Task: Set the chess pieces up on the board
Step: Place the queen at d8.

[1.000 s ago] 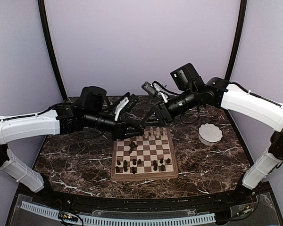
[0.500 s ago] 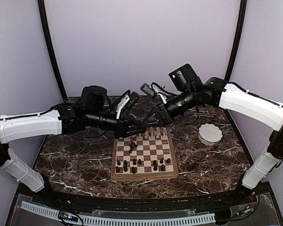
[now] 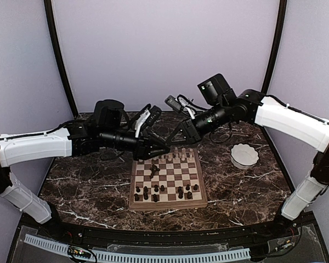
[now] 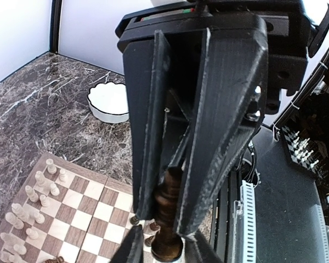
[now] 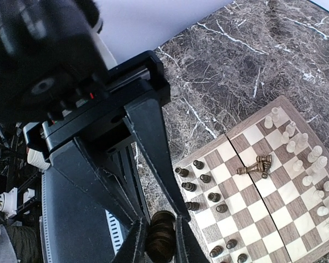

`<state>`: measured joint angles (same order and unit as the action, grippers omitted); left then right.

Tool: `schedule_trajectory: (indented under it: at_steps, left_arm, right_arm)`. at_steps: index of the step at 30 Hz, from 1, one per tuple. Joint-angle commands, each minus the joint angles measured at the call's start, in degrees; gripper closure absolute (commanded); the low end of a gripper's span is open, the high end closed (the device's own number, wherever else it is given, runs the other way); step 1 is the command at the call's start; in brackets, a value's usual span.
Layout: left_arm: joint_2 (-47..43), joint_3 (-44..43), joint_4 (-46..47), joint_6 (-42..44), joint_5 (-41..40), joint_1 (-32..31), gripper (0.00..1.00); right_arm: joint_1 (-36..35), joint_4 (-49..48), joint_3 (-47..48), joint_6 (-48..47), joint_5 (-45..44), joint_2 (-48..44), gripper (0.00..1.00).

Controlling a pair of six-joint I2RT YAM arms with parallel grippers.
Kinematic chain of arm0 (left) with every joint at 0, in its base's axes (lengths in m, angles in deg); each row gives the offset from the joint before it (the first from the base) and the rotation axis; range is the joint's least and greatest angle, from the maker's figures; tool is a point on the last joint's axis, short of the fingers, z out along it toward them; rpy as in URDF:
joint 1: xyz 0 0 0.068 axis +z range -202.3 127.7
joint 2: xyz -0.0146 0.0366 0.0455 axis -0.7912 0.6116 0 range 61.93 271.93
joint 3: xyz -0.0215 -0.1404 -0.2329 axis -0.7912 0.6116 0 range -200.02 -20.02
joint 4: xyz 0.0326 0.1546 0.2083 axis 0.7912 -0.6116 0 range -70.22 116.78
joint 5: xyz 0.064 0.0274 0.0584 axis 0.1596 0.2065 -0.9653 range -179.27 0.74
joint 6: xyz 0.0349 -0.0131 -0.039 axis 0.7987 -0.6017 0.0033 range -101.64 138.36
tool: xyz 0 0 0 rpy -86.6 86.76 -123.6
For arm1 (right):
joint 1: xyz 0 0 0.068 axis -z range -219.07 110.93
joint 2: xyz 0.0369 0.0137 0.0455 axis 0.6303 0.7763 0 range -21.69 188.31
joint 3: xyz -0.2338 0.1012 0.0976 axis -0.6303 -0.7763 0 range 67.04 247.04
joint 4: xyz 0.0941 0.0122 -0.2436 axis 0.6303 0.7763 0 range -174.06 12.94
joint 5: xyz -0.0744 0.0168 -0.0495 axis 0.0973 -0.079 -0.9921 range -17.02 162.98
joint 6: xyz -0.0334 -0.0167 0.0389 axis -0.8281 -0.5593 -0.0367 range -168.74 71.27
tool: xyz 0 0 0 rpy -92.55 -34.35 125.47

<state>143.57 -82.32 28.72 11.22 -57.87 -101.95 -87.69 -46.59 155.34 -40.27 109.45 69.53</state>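
We see the right hand [image 3: 174,142] clamped narrow on a dark brown turned chess piece [image 4: 167,213], above the middle of the far edge of the square wooden checkered board [image 3: 167,206] on the dark marble tabletop [image 3: 88,181]. The left hand [image 3: 163,149] sits narrow around the piece's base; we cannot tell if it grips. Cream pieces [image 3: 178,155] stand far, dark pieces [image 3: 153,192] near.

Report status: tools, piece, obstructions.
Right tool clamped on dark piece; left tool flanks its base, grip unclear. Piece aloft over far edge of board. Toppled dark pieces lie on board nearby.
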Motion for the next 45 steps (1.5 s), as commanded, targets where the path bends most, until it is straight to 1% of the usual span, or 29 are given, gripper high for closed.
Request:
schedule_trajectory:
  at_steps: [1,4,5,6,7,8,10,12,14,16,21,26,30,36,45]
  left_arm:
    - [-1.61,0.80,-2.24,1.08,-3.82,0.40,0.68]
    - [-5.84,3.26,-6.54,1.46,-7.09,0.37,0.63]
    - [-7.01,4.22,-7.28,1.18,-9.74,0.48,0.62]
    - [-9.70,5.84,-7.55,-0.26,-11.38,0.59,0.59]
    - [-11.05,6.65,-7.76,-1.22,-14.73,0.95,0.56]
    - [-13.81,8.05,-7.79,-3.61,-16.29,1.22,0.48]
    - [-17.01,9.20,-8.08,-6.89,-22.36,1.60,0.39]
    - [-18.89,9.41,-8.87,-8.92,-29.53,1.80,0.35]
    - [-19.35,8.85,-10.16,-10.20,-34.82,1.93,0.34]
    - [-18.74,7.70,-12.53,-11.37,-37.36,2.12,0.34]
    - [-16.83,4.91,-14.87,-15.00,-39.50,2.72,0.33]
    - [-16.61,5.18,-12.62,-17.05,-39.66,3.01,0.33]
    - [-15.96,4.83,-12.59,-17.69,-39.53,3.13,0.34]
    - [-15.64,4.78,-13.15,-19.15,-39.67,3.31,0.34]
    - [-16.43,4.12,-15.05,-21.66,-42.02,3.82,0.34]
  right_arm:
    - [0.19,-1.17,1.24,0.34,-2.32,-0.66,0.97]
    - [-0.16,-0.82,-0.71,-1.06,-9.14,-0.92,0.97]
    - [-0.63,-0.55,-1.58,-1.82,-10.95,-0.84,0.97]
    - [-1.39,0.22,-2.22,-3.07,-12.90,-0.47,0.97]
    - [-2.69,1.88,-2.12,-4.50,-15.20,0.47,0.97]
    - [-4.10,3.70,-1.63,-5.83,-17.49,1.66,0.97]
    - [-7.54,6.52,-1.08,-7.93,-21.53,4.14,0.98]
    - [-10.79,8.06,-1.08,-10.24,-24.83,6.41,0.98]
    - [-13.63,8.35,-1.44,-11.21,-27.73,8.58,0.99]
    - [-15.94,8.26,-1.43,-11.70,-30.22,10.14,0.99]
    - [-16.65,3.93,-3.98,-10.94,-32.63,10.14,0.99]
    - [-17.16,-2.53,-11.12,-10.00,-34.76,7.50,0.99]
    - [-17.56,-6.69,-15.25,-9.46,-35.56,6.12,0.98]
    - [-17.69,-9.36,-17.50,-8.88,-34.50,5.95,0.98]
    - [-17.72,-12.78,-19.77,-8.47,-34.78,6.07,0.98]
